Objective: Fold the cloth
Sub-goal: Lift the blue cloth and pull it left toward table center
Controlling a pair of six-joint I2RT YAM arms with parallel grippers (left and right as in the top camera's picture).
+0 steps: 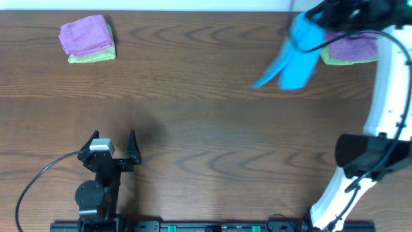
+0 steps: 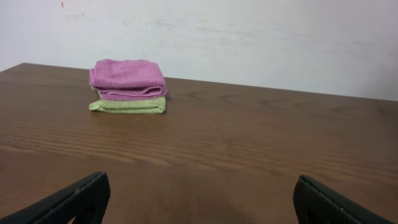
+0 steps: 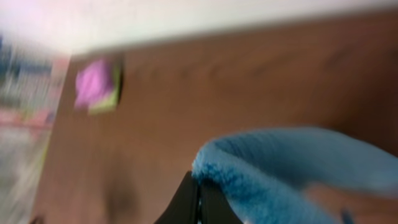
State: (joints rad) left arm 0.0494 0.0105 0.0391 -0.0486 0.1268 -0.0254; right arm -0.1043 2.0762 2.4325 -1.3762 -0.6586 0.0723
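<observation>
Sky-blue microfibre cloth (image 1: 297,55) hung bunched from my right gripper (image 3: 199,199) at the far right of the brown wooden table (image 1: 193,116). It was off the wood, with one loose corner trailing toward the middle. The jaws were pinched on a fold of its fluffy edge, though the wrist view was blurred. My left gripper (image 1: 114,138) sat at the near left, jaws wide apart and holding nothing.

Trouble I could foresee: a single pinch on a crumpled bundle meant it might land in a heap and not flat, leaving no clean edge to fold. The hold looked shallow too, so a quick swing could shake it free.

Just beside the hanging cloth, at the far right, lay a folded purple cloth (image 1: 354,45) on a lime-green cloth (image 1: 335,59). The dangling tail could brush that stack and drag it askew. A second purple-on-green stack (image 1: 87,38) lay far left, well apart. The middle stretch of wood showed nothing in the way for spreading.
</observation>
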